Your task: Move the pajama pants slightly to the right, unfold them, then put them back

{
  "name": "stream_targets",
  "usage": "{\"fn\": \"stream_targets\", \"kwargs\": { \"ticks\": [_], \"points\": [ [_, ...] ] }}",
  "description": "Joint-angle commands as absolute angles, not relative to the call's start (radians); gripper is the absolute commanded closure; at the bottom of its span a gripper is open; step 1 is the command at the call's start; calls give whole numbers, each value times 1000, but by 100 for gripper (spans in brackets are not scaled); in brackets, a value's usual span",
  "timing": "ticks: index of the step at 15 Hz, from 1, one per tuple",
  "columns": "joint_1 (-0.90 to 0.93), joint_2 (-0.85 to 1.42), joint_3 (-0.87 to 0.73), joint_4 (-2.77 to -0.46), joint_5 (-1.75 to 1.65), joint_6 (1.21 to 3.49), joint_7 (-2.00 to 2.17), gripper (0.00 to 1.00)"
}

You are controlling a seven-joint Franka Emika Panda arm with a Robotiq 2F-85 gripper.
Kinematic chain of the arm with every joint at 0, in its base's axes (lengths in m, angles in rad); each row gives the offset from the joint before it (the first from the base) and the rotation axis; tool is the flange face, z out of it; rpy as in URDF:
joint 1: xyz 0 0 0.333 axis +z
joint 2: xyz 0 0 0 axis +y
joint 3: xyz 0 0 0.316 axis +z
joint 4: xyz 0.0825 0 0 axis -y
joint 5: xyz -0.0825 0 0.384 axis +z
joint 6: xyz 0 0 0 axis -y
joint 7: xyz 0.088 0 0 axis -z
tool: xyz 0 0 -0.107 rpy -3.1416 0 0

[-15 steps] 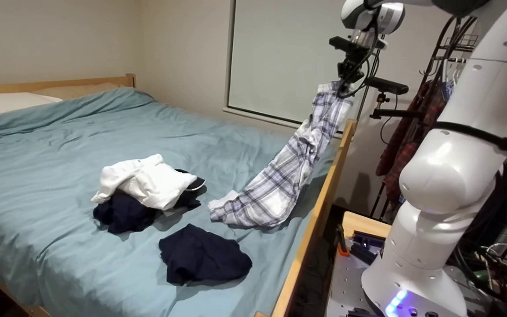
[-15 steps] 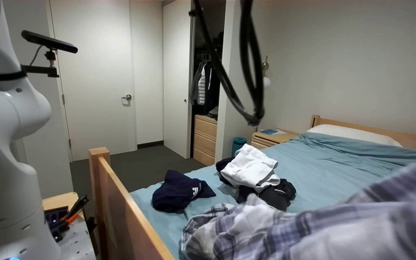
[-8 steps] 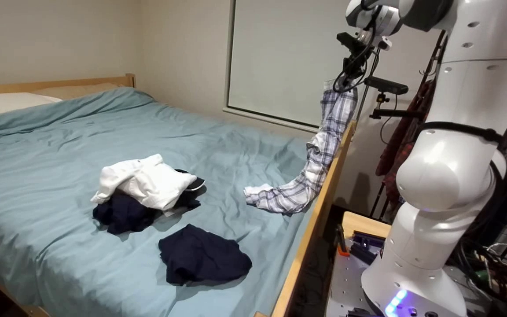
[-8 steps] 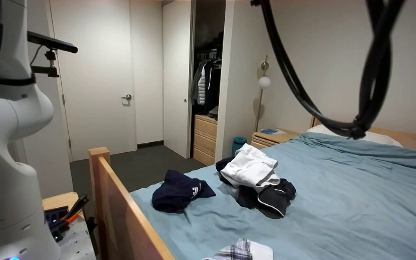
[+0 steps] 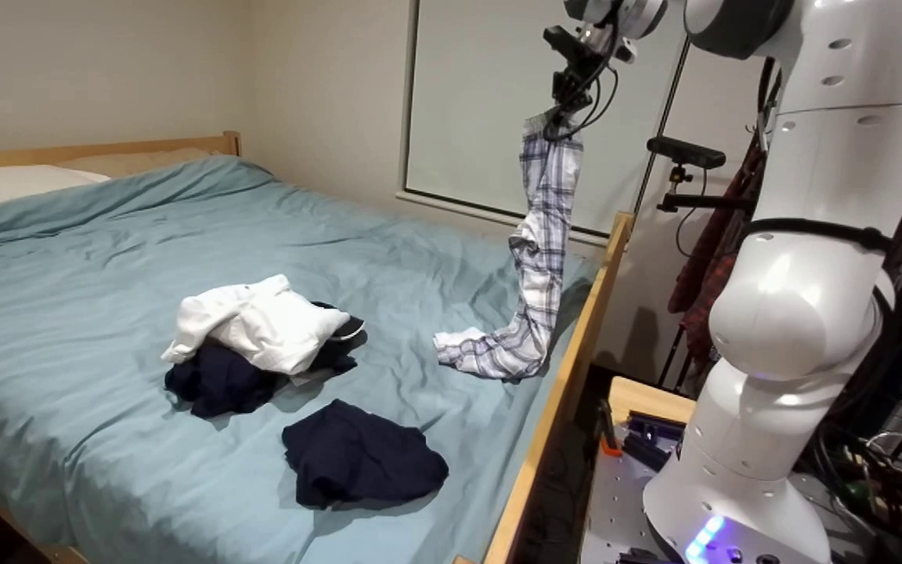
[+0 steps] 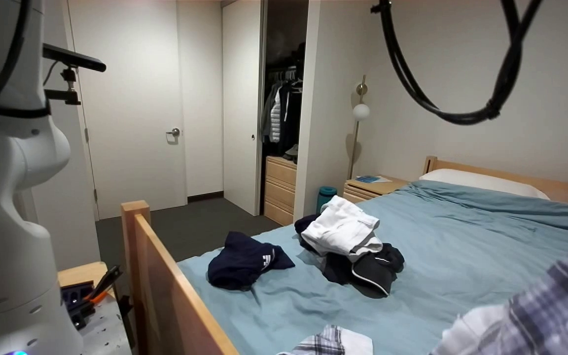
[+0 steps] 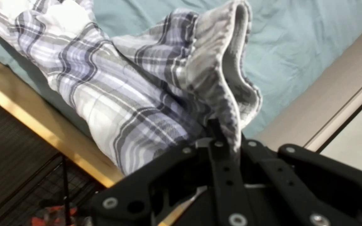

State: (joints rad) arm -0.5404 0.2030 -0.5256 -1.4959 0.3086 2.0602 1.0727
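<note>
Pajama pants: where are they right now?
In an exterior view, right of centre, the pajama pants hang from the gripper, their lower end resting on the bed beside the wooden footboard.

In an exterior view the pajama pants (image 6: pixel 555 301), inside the footboard (image 6: pixel 165 296), run off the edges. The white mark (image 6: pixel 266 260) on the navy garment (image 6: pixel 238 267) near the footboard, perhaps lettering, is too small to read. In the wrist view the gripper (image 7: pixel 230 136) is cropped, and red shapes (image 7: pixel 54 209) outside the footboard are blurred.
</note>
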Motion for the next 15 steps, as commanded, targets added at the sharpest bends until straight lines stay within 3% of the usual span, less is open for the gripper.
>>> {"fn": "stream_targets", "kwargs": {
  "ticks": [1,8,10,15],
  "points": [
    [-460,124,-444,-1487,286,2052,1052,97],
    [-233,-2,-275,-1482,146,2027,1053,97],
    [-170,-111,-220,-1653,78,2126,1041,97],
    [-98,-244,-71,-1767,-68,2201,1073,97]
  ]
}}
